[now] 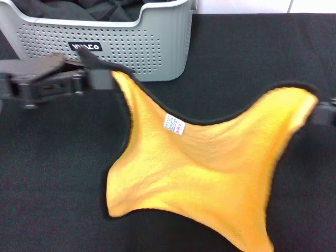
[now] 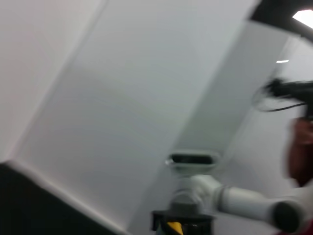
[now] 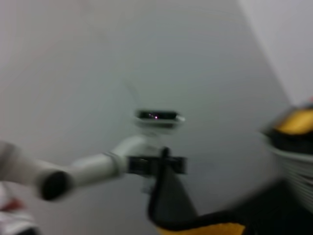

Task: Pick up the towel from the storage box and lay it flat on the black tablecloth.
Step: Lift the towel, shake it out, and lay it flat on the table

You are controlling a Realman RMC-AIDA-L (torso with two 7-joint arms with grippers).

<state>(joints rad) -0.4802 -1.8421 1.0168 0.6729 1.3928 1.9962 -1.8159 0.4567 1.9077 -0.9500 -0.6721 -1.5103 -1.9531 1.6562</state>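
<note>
The towel point(image 1: 210, 157) hangs over the black tablecloth point(image 1: 47, 173), before the storage box point(image 1: 157, 47).

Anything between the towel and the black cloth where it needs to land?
Nothing visible. The towel hangs stretched between the left gripper and the right gripper, yellow face up, over the black tablecloth. The cloth showing around it is bare. The storage box sits behind, clear of the towel.

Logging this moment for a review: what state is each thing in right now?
towel: out of the box, yellow face up, stretched by two corners between the grippers, sagging.
left gripper: shut on one towel corner.
right gripper: holds the opposite corner.
storage box: upright, dark fabric inside.
black tablecloth: spread beneath the towel.
</note>
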